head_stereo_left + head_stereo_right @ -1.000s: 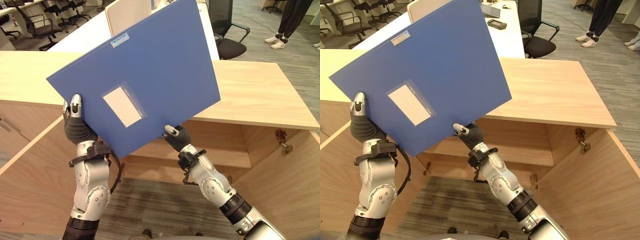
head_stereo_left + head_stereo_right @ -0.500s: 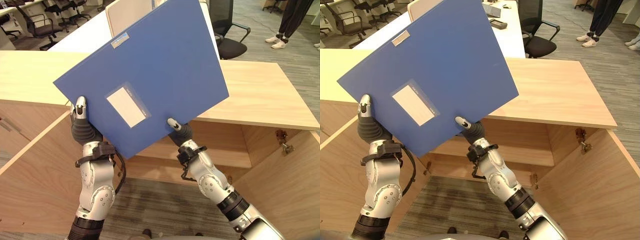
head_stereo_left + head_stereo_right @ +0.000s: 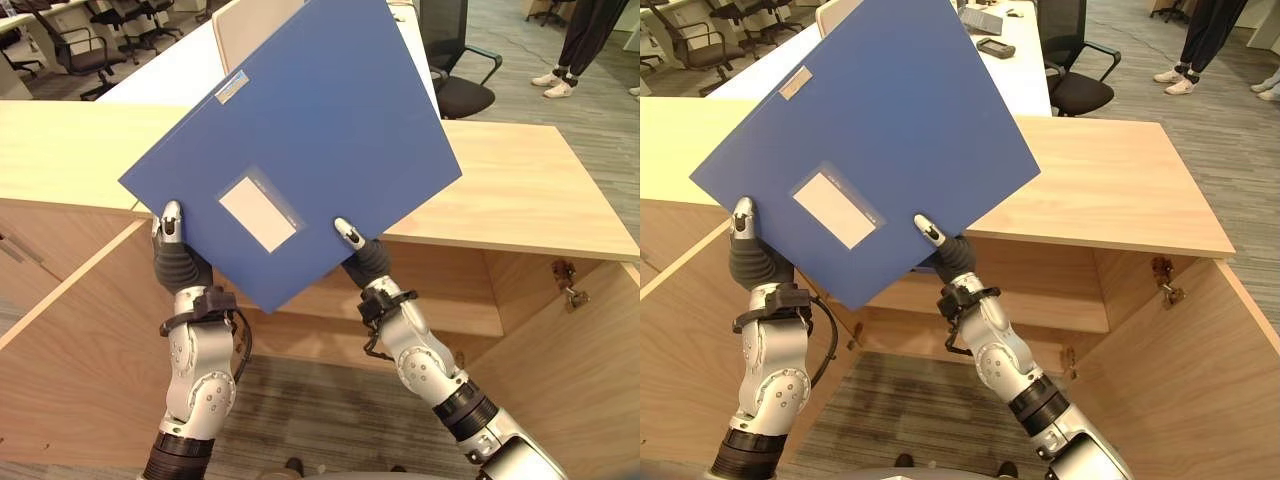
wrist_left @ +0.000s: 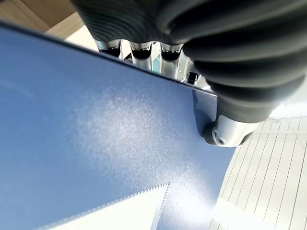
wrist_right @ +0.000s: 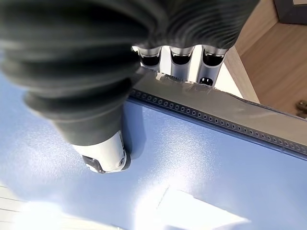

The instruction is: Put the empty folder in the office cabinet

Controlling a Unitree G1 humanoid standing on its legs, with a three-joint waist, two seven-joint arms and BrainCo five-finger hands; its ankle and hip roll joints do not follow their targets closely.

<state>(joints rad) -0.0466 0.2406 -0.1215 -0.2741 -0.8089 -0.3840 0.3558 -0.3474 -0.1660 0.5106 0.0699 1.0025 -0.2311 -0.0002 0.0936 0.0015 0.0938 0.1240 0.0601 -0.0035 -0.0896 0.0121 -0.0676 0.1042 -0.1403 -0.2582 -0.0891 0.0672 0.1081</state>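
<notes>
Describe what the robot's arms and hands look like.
Both arms are silver-grey metal with rounded joint housings and dark bands. The left hand and right hand wear dark ribbed covers over back and wrist, with silver-tipped thumbs; silver fingers show in the wrist views.

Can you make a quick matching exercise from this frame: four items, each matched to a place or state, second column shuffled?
Column 1:
1. blue folder
2. left hand
3. right hand
4. cabinet

Column 2:
A. doors swung open, shelf visible inside
B. pinches the folder's lower left edge
C. held up tilted above the cabinet, white label facing the camera
D. pinches the folder's lower right edge

Pairs: 1-C, 2-B, 3-D, 4-A
</notes>
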